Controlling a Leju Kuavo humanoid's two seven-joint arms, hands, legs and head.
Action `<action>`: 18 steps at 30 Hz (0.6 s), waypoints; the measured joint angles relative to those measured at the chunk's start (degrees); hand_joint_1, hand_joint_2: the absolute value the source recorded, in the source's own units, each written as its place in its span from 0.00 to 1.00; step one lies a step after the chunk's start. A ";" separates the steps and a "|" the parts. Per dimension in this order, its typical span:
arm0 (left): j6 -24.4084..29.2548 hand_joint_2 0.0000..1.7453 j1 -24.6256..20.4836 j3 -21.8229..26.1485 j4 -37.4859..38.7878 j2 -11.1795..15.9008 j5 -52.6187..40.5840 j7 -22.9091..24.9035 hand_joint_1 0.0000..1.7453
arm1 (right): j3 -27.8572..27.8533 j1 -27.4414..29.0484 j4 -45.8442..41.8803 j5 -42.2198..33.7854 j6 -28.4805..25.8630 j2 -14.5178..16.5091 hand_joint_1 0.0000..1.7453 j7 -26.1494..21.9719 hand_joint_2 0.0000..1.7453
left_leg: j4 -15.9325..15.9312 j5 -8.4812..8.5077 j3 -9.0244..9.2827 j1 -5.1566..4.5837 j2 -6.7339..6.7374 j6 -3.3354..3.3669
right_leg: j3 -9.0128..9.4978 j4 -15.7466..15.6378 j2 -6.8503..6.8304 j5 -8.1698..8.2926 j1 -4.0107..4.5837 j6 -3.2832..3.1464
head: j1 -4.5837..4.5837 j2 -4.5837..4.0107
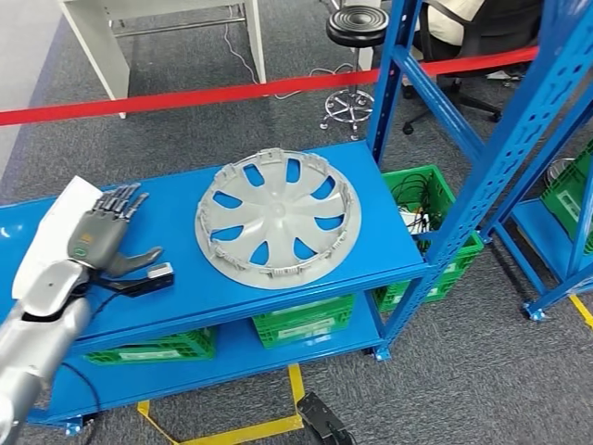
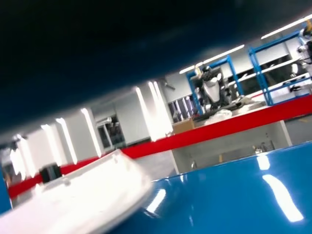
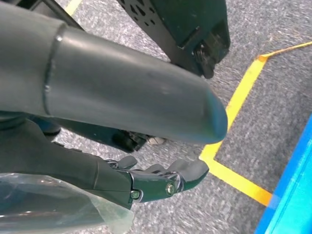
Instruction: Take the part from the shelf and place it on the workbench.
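A grey plastic wheel cover (image 1: 278,219) lies flat at the centre of the frame on the upper deck of a blue steel shelf (image 1: 175,287), its inner side with the ring of clips facing up. At the lower left of the head view we reach in with our left hand (image 1: 105,236), palm down over the blue deck, fingers spread and straight, thumb out to the side, holding nothing. It hovers well apart from the wheel cover, which sits to its right. Just beside the thumb a small dark device (image 1: 157,273) with a pale face is mounted on our left wrist, a black cable trailing from it towards our arm.

In the left wrist view the glossy blue deck (image 2: 239,195) fills the lower right, and a blurred pale edge (image 2: 81,195) at the lower left may be the cover's rim; we cannot tell for certain.

In the right wrist view our right hand (image 3: 154,180) hangs over grey carpet (image 3: 257,122) crossed by yellow floor tape (image 3: 235,175), its dark fingers lying loosely extended with nothing in them and the thick grey thumb (image 3: 128,92) above.

Green plastic crates (image 1: 304,320) stand on the shelf's lower deck, another green crate (image 1: 426,232) of cables stands on the floor at right, and a red barrier tape (image 1: 209,95) runs across the upper frame, with a black stool (image 1: 357,28) behind it.
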 joint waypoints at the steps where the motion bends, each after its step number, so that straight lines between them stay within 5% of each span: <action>1: -0.10 0.00 -0.82 -0.19 1.34 -1.37 0.26 0.44 0.00 | -0.03 -0.01 -0.01 0.23 0.03 0.02 0.00 0.09 0.00 | 2.99 -1.60 -1.33 0.11 0.03 -0.25 | 0.07 -0.06 -0.10 0.04 -0.06 -0.09 | -0.07 0.00; 3: -0.71 0.00 -2.17 -0.59 3.83 -3.82 0.60 1.25 0.00 | -0.10 0.00 -0.01 0.55 0.11 0.01 0.00 0.29 0.00 | 10.52 -4.64 -4.77 0.24 0.04 -0.63 | 0.09 -0.04 -0.15 0.01 -0.03 -0.19 | -0.16 0.00; 5: -2.48 0.00 -3.52 -1.07 6.38 -6.17 0.67 2.48 0.00 | -0.16 0.02 -0.01 0.87 0.15 0.00 0.00 0.48 0.00 | 13.00 -4.33 -6.06 0.28 0.04 -0.73 | 0.15 -0.01 -0.07 -0.03 0.00 -0.19 | -0.17 0.00; 9: -7.07 0.00 -8.32 -2.12 12.35 -10.67 0.21 6.43 0.00 | -0.22 0.03 -0.01 1.24 0.20 0.00 0.00 0.62 0.00 | 0.45 2.34 -0.78 0.12 -0.01 -0.02 | 0.07 0.21 0.08 -0.21 0.18 0.26 | -0.13 0.00; 14: -8.29 0.00 -11.20 -2.95 16.65 -13.89 -0.28 8.86 0.00 | -0.42 0.06 0.00 1.41 0.14 -0.01 0.00 0.70 0.00 | -2.54 2.38 0.24 -0.14 0.01 1.39 | -1.08 0.91 0.17 -0.72 0.10 1.61 | -0.03 0.00; 16: -8.27 0.00 -12.52 -3.07 18.21 -15.03 -0.73 10.79 0.00 | -0.52 0.07 -0.01 1.56 0.07 -0.03 0.00 0.79 0.00 | -2.80 2.56 0.35 0.03 0.03 2.05 | -3.16 4.92 0.12 -3.05 0.03 2.10 | 0.07 0.00; 18: -7.01 0.00 -13.79 -3.17 20.18 -15.77 -1.27 12.94 0.00 | -0.73 0.11 0.00 1.88 0.05 -0.06 0.00 0.94 0.00 | -2.79 2.55 0.32 0.00 0.03 2.34 | -6.78 12.34 0.09 -6.00 -0.01 2.34 | 0.13 0.00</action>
